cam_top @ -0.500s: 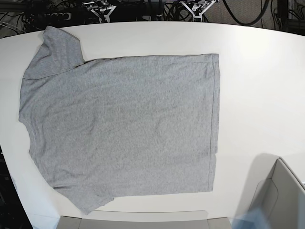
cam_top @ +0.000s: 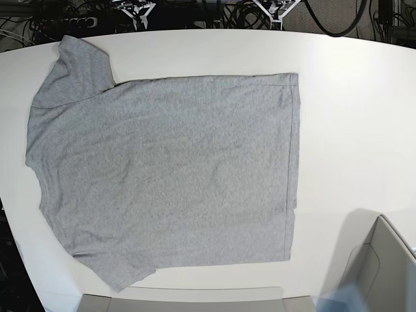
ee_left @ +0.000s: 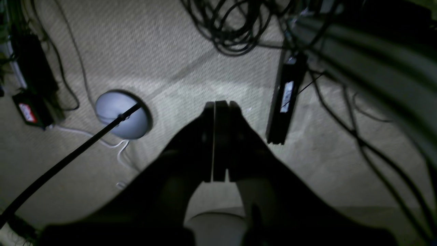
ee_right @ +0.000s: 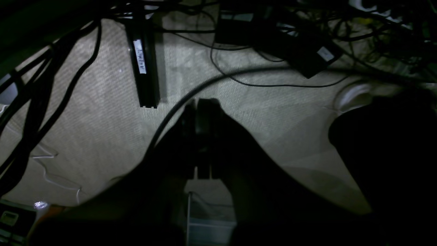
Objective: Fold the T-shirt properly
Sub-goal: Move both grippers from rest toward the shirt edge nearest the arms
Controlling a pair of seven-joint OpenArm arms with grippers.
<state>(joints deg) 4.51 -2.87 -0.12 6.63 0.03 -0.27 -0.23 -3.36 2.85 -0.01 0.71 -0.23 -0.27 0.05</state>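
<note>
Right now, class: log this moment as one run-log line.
T-shirt: flat, unfolded on table | left end effector: shut, empty | right end effector: shut, empty

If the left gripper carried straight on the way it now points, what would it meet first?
Most likely the carpeted floor: the left gripper, shut, points at bare carpet, with the black bar to one side. Depth is hard to judge.

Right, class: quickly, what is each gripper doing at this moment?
Left gripper: closed, holding nothing.
Right gripper: closed, holding nothing.
</note>
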